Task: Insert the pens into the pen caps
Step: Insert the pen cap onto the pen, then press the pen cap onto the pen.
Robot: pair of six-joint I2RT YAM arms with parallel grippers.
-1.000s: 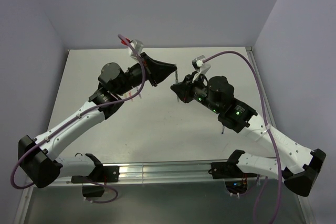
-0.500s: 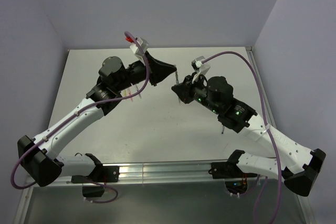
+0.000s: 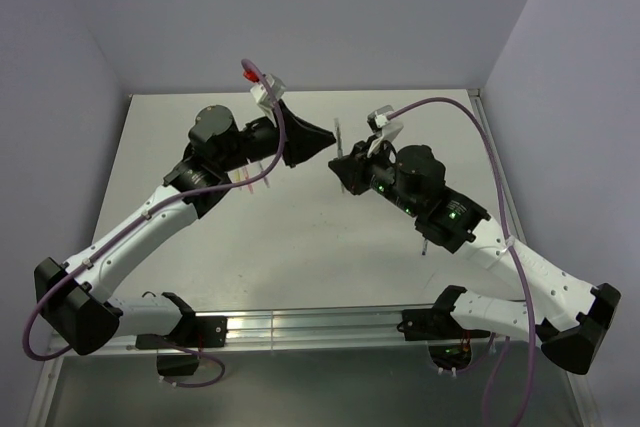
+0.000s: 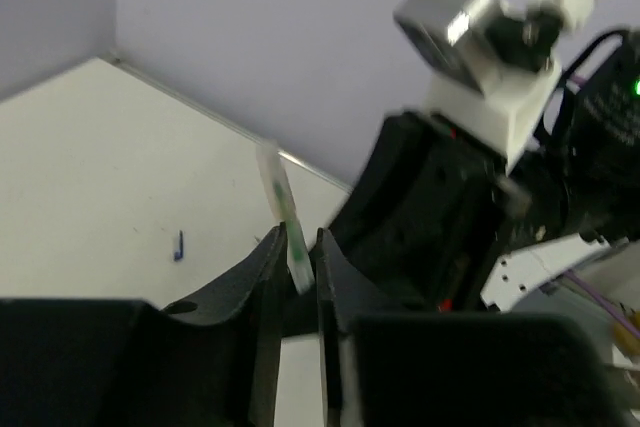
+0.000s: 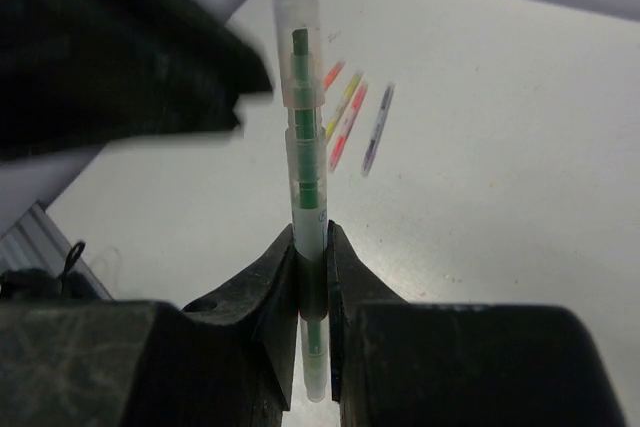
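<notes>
My right gripper is shut on a green-clear pen, which stands up out of its jaws above the table. A clear pen cap sits over the pen's upper end. In the left wrist view that capped end pokes in between the tips of my left gripper; the jaws stand slightly apart, with a thin gap on the right side. From the top the pen shows as a pale sliver between my left gripper and my right gripper.
Several more pens lie together on the table: red-pink, yellow, orange and grey. From above they lie partly under the left arm. A small dark blue cap lies on the table.
The left gripper's jaws have parted a little, and the pale pen still shows between the two grippers. The right arm has not moved.
</notes>
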